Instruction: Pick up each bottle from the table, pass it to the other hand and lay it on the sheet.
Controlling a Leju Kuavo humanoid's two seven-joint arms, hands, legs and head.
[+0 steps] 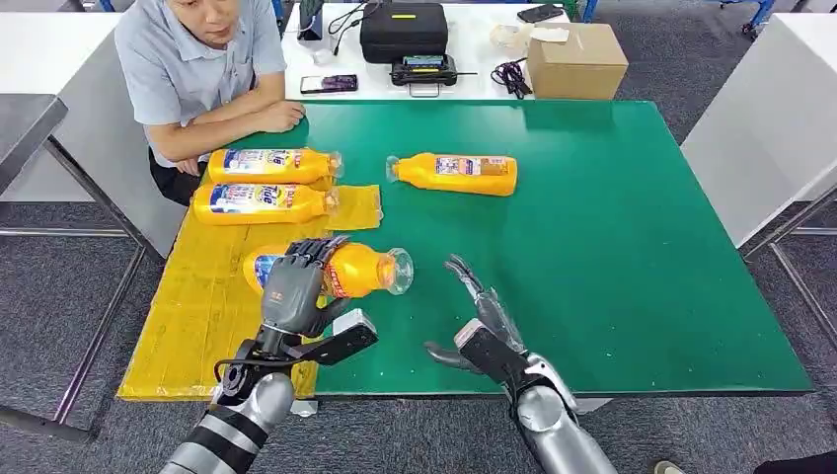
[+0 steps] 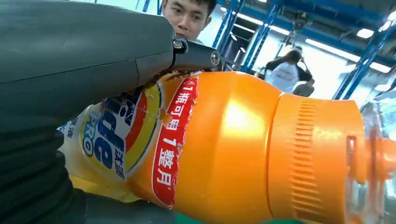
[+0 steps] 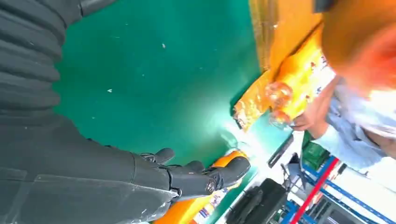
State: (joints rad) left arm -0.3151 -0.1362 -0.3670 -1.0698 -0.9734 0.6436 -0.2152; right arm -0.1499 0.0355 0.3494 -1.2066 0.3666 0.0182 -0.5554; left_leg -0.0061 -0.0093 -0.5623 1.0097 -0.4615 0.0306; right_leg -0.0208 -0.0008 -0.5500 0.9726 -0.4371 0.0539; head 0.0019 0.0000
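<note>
An orange bottle (image 1: 341,270) was gripped by the left hand (image 1: 294,286) just above the yellow sheet (image 1: 202,306), long axis crosswise, cap toward the spread, empty right hand (image 1: 484,314) nearby.

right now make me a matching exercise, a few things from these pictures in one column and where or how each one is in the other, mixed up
Things:
1. left hand
2. right hand
3. lone orange plastic bottle
4. brown cardboard box

States:
A. lying on bare green tabletop, off the yellow sheet
B. on the white table beyond the green one
C. gripping an orange bottle with a clear cap
D. fingers spread, holding nothing

Pairs: 1-C, 2-D, 3-A, 4-B
</note>
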